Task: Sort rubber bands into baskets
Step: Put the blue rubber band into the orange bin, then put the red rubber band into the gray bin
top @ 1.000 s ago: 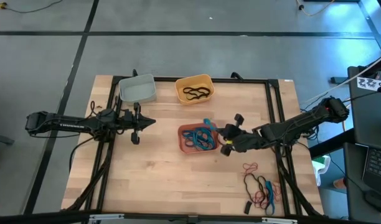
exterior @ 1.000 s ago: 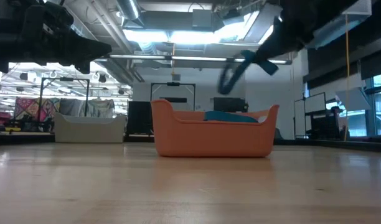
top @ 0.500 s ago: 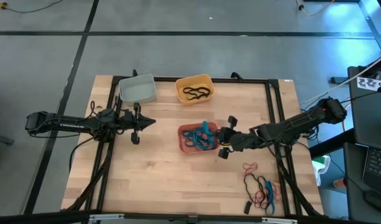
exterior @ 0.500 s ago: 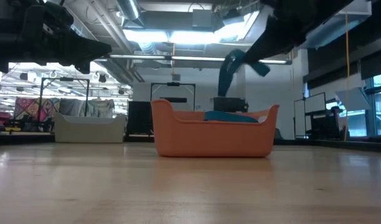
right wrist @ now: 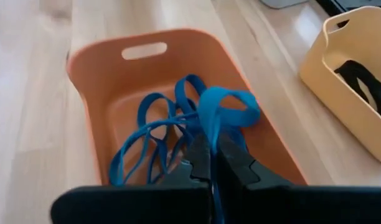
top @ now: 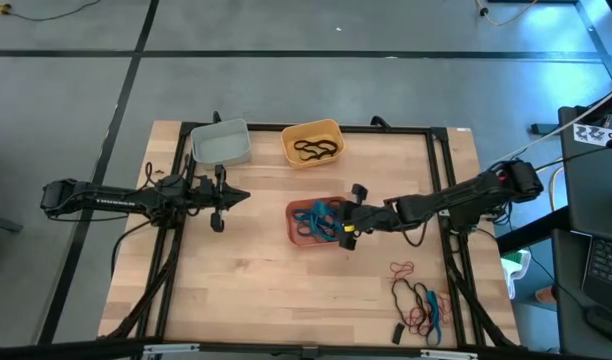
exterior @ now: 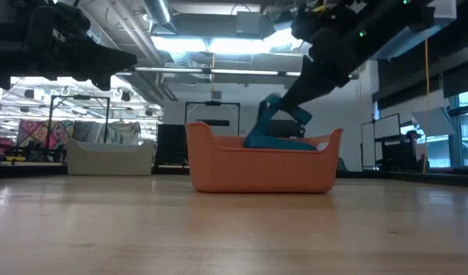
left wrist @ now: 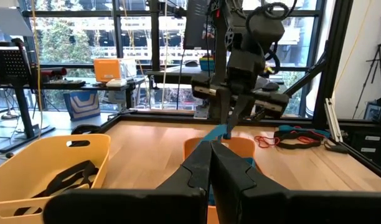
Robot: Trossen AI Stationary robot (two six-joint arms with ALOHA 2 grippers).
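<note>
Over the salmon basket (top: 298, 228) at mid-table, my right gripper (top: 338, 220) is shut on a blue rubber band (right wrist: 225, 107). More blue bands (right wrist: 147, 140) lie in that basket. Black bands (top: 316, 150) lie in the yellow basket (top: 312, 130) at the far edge, and the grey basket (top: 222, 143) stands to its left. A loose heap of red, black and blue bands (top: 418, 300) lies near the right front corner. My left gripper (top: 244, 197) waits shut and level over the table's left part, touching nothing. My right gripper pinches the blue band between its two fingertips (right wrist: 200, 149), with a folded loop of the band (right wrist: 210, 121) standing out just past them. The fingers slant down from the table's right side. In the low view the band (exterior: 258, 131) hangs below the gripper, its lower end behind the basket's rim.
A black frame (top: 441, 180) borders the wooden table. A small dark piece (top: 397, 332) lies by the loose heap. Bare wood (top: 266, 290) lies in front of the salmon basket.
My right gripper has moved toward the table's left and down, from beside the salmon basket's right end to over it, staying shut on the blue band. The band, held high above the rim before, now dips into the basket.
</note>
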